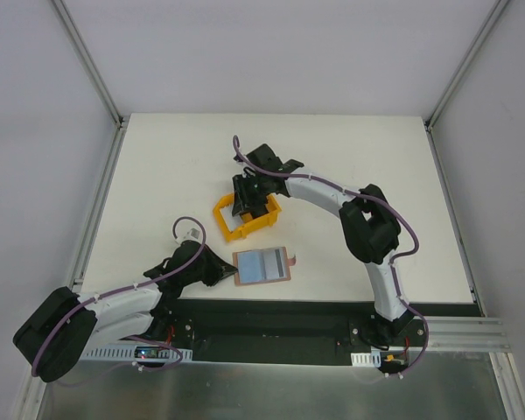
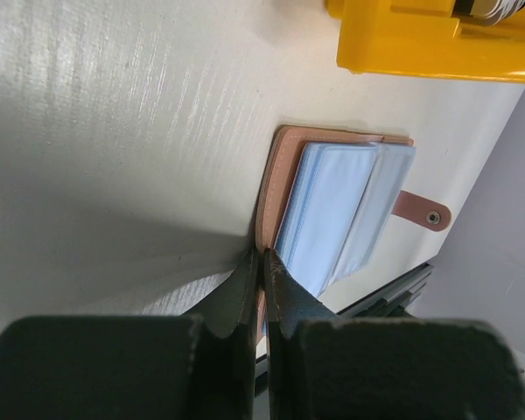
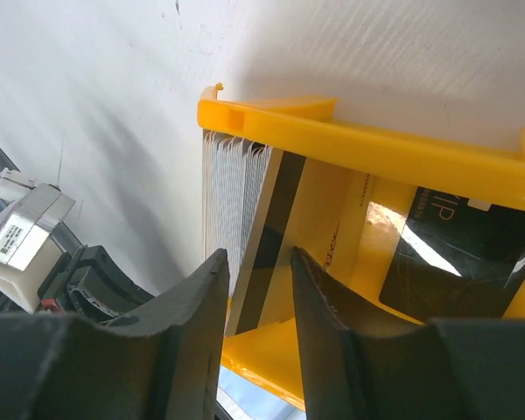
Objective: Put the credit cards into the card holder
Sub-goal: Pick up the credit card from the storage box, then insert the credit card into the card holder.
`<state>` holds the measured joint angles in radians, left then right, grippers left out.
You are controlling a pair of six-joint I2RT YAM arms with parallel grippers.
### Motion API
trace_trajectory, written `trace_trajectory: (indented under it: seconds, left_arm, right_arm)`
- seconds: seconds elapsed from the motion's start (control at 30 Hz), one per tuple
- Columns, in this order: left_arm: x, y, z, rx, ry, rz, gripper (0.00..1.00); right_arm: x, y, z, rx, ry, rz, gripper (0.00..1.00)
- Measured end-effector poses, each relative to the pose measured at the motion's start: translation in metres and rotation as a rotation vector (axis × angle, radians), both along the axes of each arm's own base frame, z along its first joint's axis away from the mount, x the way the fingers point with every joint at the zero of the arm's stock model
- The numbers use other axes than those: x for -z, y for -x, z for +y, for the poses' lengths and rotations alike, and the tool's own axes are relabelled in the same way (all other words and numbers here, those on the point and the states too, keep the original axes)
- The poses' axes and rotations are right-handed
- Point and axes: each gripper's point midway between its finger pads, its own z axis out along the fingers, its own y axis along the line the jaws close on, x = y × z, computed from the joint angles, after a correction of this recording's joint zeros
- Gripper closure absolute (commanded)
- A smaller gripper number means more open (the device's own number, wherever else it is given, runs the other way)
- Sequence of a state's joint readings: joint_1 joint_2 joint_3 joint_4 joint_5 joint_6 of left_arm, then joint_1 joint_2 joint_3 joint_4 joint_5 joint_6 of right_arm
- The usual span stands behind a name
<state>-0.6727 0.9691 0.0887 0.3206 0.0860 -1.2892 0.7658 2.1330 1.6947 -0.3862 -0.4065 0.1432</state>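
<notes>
The brown card holder (image 1: 262, 265) lies open on the table near the front edge, its pale blue sleeves facing up and its tab clasp to the right. My left gripper (image 1: 223, 271) is shut on its left cover edge. In the left wrist view the card holder (image 2: 332, 210) sits just past the left gripper (image 2: 264, 254). A stack of credit cards (image 3: 234, 188) stands on edge in the yellow bin (image 3: 376, 144). My right gripper (image 3: 258, 262) is open, and its fingers straddle the near cards, one with a dark stripe (image 3: 276, 206). Seen from above, the right gripper (image 1: 252, 199) covers only part of the cards.
The yellow plastic bin (image 1: 232, 229) stands just behind the card holder and shows at the top of the left wrist view (image 2: 420, 44). A black card (image 3: 455, 254) lies flat inside it. The table's black front rail (image 1: 271, 315) runs close below the card holder.
</notes>
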Motion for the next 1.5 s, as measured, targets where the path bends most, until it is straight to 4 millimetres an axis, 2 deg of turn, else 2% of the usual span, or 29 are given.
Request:
trace_trajectory:
  seconds: [0.17, 0.4, 0.67, 0.77, 0.87, 1.07, 1.17, 1.23, 1.33, 1.5]
  left_arm:
    - [0.000, -0.001, 0.000, 0.000, 0.001, -0.001, 1.00]
    - [0.000, -0.001, -0.001, 0.000, 0.003, -0.003, 1.00]
    - [-0.001, -0.001, -0.001, 0.001, 0.003, -0.003, 1.00]
    - [-0.001, -0.001, -0.001, 0.001, 0.003, -0.004, 1.00]
    - [-0.001, -0.001, -0.001, 0.001, 0.003, -0.004, 1.00]
    - [0.000, 0.000, -0.001, 0.010, 0.003, -0.004, 1.00]
    - [0.000, 0.001, -0.001, 0.016, 0.001, -0.008, 1.00]
    - [0.000, 0.001, -0.001, 0.018, 0.000, -0.009, 1.00]
    - [0.000, 0.001, -0.001, 0.018, 0.000, -0.010, 1.00]
    - [0.000, 0.001, -0.001, 0.019, 0.001, -0.011, 1.00]
  right_arm:
    - [0.000, 0.000, -0.001, 0.001, 0.006, 0.000, 0.82]
    - [0.001, -0.004, -0.008, 0.019, 0.044, -0.026, 0.99]
    - [-0.010, -0.016, -0.019, 0.047, 0.098, -0.125, 1.00]
    - [-0.026, -0.021, -0.025, 0.064, 0.107, -0.177, 1.00]
    - [-0.051, -0.023, -0.030, 0.085, 0.075, -0.235, 1.00]
    - [-0.115, -0.004, -0.057, 0.141, -0.060, -0.327, 1.00]
    - [-0.128, 0.012, -0.068, 0.171, -0.144, -0.333, 1.00]
    - [-0.117, 0.031, -0.080, 0.198, -0.172, -0.298, 1.00]
    - [-0.086, 0.061, -0.097, 0.234, -0.189, -0.218, 1.00]
    - [-0.017, 0.119, -0.117, 0.296, -0.179, -0.045, 1.00]
